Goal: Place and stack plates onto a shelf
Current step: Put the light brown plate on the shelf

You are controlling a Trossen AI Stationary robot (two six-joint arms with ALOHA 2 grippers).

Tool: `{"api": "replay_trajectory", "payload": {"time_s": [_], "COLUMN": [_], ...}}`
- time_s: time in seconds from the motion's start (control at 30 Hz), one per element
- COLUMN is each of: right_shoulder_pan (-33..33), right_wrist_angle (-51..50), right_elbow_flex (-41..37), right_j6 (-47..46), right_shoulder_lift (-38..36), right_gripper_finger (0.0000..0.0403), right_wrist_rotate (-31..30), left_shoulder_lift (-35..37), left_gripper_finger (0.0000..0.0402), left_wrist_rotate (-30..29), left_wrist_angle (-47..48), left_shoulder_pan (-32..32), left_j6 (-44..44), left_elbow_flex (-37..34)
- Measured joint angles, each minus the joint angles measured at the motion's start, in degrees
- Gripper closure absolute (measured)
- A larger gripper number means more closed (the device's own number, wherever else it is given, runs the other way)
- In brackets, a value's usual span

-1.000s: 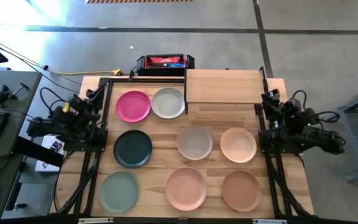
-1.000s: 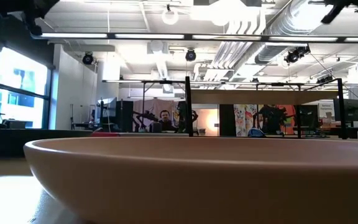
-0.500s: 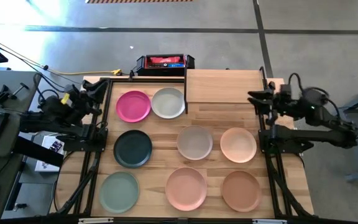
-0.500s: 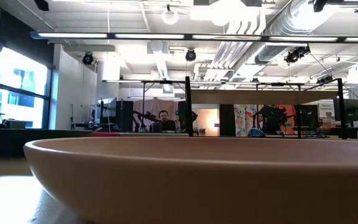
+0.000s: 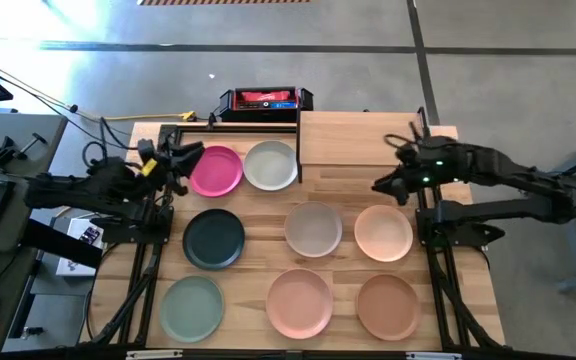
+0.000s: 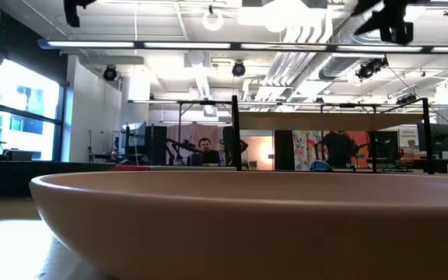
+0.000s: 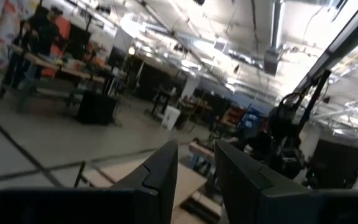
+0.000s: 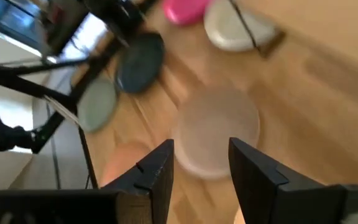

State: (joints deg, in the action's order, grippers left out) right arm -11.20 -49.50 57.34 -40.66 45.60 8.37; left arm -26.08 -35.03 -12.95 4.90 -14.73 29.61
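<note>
Several plates lie flat on the wooden table: magenta (image 5: 215,170), light grey (image 5: 271,165), dark teal (image 5: 214,239), beige (image 5: 313,229), peach (image 5: 383,232), sage green (image 5: 192,308), pink (image 5: 299,302) and brown (image 5: 388,306). The shelf (image 5: 359,138) stands at the far right with nothing on it. My left gripper (image 5: 192,153) is open in the air by the magenta plate's left rim. My right gripper (image 5: 379,186) is open, tipped down, above the table between the shelf and the peach plate. The right wrist view shows the beige plate (image 8: 216,130) beyond its fingers.
A black and red box (image 5: 265,99) sits beyond the table's far edge. Black frame rails (image 5: 158,250) run along both sides of the table. In the low view the pink plate (image 6: 247,225) fills the foreground, and a person (image 6: 204,150) shows in the room far behind.
Both arms have unfolded from their rest at the table's sides and reached in over the table. My left gripper has moved right toward the magenta plate. My right gripper has moved left and tipped down toward the plates. No plate has moved.
</note>
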Motion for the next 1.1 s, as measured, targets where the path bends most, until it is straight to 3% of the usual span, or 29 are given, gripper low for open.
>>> {"api": "replay_trajectory", "payload": {"time_s": [0.37,0.6,0.9,1.1], "right_shoulder_pan": [0.2,5.5,15.2,20.5], "right_wrist_angle": [-15.4,-15.5,-14.3,-10.6], "right_elbow_flex": [0.0,0.0,0.0,0.0], "right_j6": [-6.9,-11.2,-19.6,-19.9], "right_shoulder_lift": [11.1,16.3,24.0,31.4], "right_gripper_finger": [0.0269,0.0269,0.0269,0.0269], "right_wrist_rotate": [1.5,1.0,-5.3,-4.6], "left_shoulder_lift": [-5.5,-7.6,-7.9,-7.9], "left_gripper_finger": [0.0307,0.0307,0.0307,0.0307], "left_wrist_rotate": [0.6,0.6,0.6,1.7], "left_wrist_angle": [3.2,4.4,4.3,5.3], "left_shoulder_pan": [0.0,0.0,0.0,0.0], "left_j6": [-1.7,-2.5,-6.8,-9.7], "left_elbow_flex": [0.0,0.0,0.0,0.0]}}
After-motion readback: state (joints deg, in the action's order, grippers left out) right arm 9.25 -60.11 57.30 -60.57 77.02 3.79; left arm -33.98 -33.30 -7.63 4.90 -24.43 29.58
